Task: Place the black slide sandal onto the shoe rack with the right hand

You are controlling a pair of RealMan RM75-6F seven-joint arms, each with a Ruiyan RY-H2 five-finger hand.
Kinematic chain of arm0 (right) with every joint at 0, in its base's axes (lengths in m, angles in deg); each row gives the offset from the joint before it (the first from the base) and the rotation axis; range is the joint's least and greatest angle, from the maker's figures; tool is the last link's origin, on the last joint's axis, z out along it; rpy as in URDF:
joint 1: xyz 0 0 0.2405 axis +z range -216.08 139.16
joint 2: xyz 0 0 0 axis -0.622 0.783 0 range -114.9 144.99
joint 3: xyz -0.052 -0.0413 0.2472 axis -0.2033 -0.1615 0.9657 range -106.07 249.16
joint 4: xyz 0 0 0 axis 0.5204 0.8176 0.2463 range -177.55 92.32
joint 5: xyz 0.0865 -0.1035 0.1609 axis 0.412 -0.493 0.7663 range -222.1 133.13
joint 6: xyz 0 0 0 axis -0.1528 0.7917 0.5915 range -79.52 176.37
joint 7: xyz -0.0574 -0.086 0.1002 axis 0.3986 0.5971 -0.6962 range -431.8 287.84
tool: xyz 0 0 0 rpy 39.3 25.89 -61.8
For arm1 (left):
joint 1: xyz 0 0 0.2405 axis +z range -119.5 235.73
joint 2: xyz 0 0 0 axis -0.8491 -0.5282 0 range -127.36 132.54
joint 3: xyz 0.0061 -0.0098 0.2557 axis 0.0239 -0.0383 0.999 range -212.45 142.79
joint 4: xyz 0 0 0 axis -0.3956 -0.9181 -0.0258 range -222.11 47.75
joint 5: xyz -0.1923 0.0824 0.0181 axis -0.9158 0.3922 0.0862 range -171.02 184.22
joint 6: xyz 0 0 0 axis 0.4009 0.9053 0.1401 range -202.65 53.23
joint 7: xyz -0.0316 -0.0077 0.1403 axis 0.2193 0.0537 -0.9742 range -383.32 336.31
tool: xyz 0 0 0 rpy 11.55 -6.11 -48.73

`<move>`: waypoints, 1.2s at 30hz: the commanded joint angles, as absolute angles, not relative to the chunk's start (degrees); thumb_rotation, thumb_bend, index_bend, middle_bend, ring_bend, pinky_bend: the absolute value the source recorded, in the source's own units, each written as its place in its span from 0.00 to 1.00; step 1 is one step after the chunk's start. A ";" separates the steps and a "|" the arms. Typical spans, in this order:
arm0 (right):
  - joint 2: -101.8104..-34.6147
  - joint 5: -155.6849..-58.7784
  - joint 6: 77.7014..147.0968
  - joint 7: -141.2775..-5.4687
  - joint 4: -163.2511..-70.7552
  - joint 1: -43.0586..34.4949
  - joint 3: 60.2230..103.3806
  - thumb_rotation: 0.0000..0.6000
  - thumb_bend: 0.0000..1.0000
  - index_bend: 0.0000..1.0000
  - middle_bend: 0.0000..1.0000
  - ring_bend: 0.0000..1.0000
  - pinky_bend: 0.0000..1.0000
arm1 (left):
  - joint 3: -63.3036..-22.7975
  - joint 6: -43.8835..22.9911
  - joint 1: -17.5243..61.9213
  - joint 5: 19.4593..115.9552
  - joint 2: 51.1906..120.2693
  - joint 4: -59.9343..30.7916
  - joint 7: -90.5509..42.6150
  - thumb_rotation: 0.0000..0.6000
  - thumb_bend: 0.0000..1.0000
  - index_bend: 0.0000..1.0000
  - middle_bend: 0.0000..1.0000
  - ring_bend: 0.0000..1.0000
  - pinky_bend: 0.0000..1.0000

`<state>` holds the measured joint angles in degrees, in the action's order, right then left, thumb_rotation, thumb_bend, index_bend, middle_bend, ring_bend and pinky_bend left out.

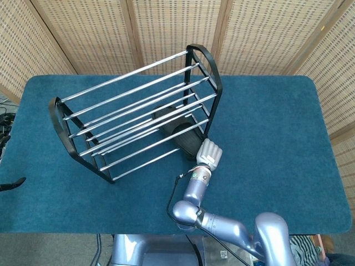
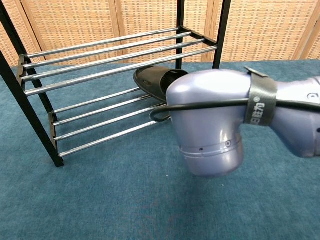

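At the rack's [image 1: 133,111] right end, the right robot hand [image 1: 208,153] meets the sandal's [image 1: 180,132] heel; its grip is hidden.

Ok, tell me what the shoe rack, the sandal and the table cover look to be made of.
Shoe rack: probably metal, with shiny chromed rails that reflect light and black end frames, painted or plastic.
Black slide sandal: likely rubber or foam, matte and moulded, with a ribbed footbed.
Table cover: blue fabric, seemingly felt or carpet, with a fuzzy, non-glossy surface.
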<state>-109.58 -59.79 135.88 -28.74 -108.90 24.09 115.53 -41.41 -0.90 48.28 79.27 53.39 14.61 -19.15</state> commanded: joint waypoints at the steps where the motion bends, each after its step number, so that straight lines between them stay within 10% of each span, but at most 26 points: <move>1: -110.16 -60.22 135.72 -28.84 -108.69 24.02 115.35 1.00 0.74 0.65 0.68 0.55 0.36 | -41.36 -0.84 48.29 79.40 53.38 14.67 -19.23 1.00 0.19 0.00 0.00 0.00 0.00; 21: -114.96 -58.76 137.41 -30.14 -104.41 29.27 123.31 1.00 0.74 0.63 0.61 0.55 0.31 | -41.37 -0.64 48.54 79.42 52.90 14.61 -17.69 1.00 0.19 0.00 0.00 0.00 0.00; 31: -114.96 -56.06 138.20 -36.71 -102.62 33.29 121.54 1.00 0.02 0.02 0.01 0.00 0.00 | -41.25 -1.10 48.54 80.08 52.41 13.97 -15.61 1.00 0.19 0.00 0.00 0.00 0.00; 36: -114.96 -54.67 138.81 -41.33 -102.76 34.81 120.27 1.00 0.00 0.00 0.00 0.00 0.00 | -41.21 -0.91 48.68 80.37 52.25 13.86 -15.01 1.00 0.19 0.00 0.00 0.00 0.00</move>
<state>-114.96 -55.16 138.39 -40.10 -102.82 34.09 120.95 -41.21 -0.93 48.67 80.35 52.26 13.87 -15.03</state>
